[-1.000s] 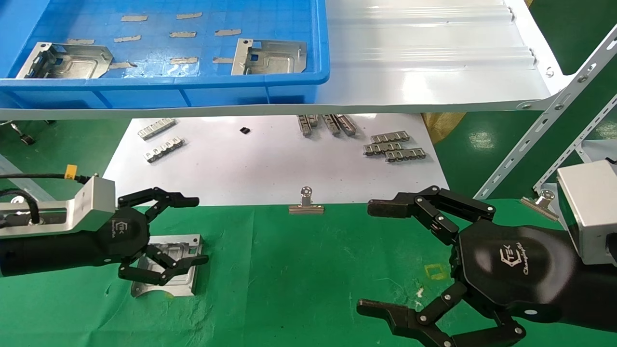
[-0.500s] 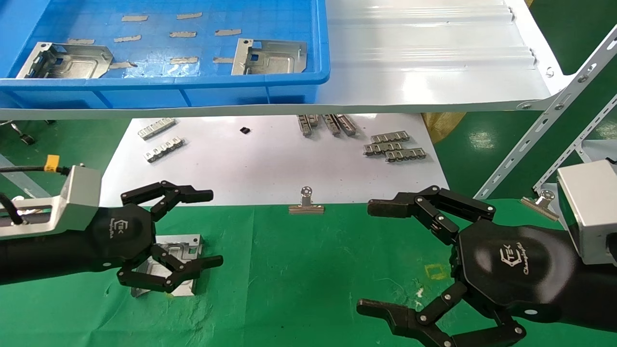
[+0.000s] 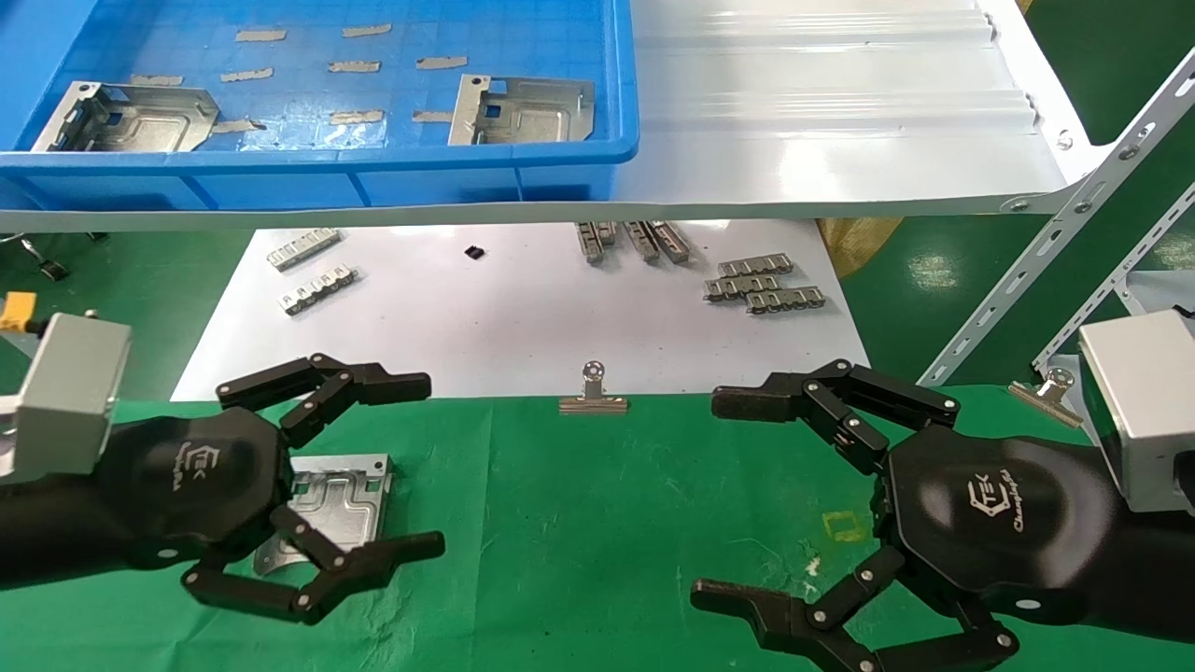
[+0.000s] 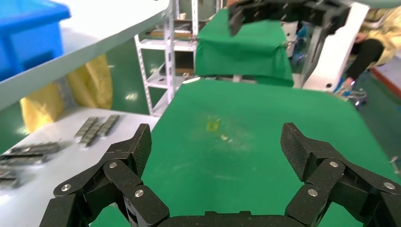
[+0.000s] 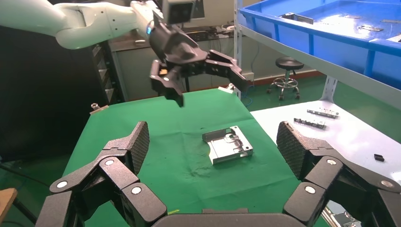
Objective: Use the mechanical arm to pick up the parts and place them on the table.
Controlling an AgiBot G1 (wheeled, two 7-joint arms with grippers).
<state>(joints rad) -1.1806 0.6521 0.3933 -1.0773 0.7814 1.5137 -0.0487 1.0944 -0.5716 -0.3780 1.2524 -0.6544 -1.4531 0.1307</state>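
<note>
One silvery part (image 3: 329,504) lies flat on the green table (image 3: 579,532) at the left; it also shows in the right wrist view (image 5: 228,144). My left gripper (image 3: 435,464) is open and empty, raised above the part, with its palm covering the part's left edge. In the left wrist view the left gripper (image 4: 215,144) has only green cloth between its fingers. My right gripper (image 3: 705,497) is open and empty over the table's right side. Two more parts (image 3: 126,117) (image 3: 523,109) lie in the blue bin (image 3: 317,161) on the shelf.
The glossy white shelf (image 3: 822,140) overhangs the back. Below it a white sheet (image 3: 485,317) carries several small slotted strips (image 3: 761,283). A binder clip (image 3: 593,394) sits at the cloth's edge, another at the right (image 3: 1046,390). A perforated steel brace (image 3: 1046,271) slants at the right.
My left gripper has lifted off the part and moved to the right, staying open. The part stays on the cloth, more of it showing. The right arm has not moved.
</note>
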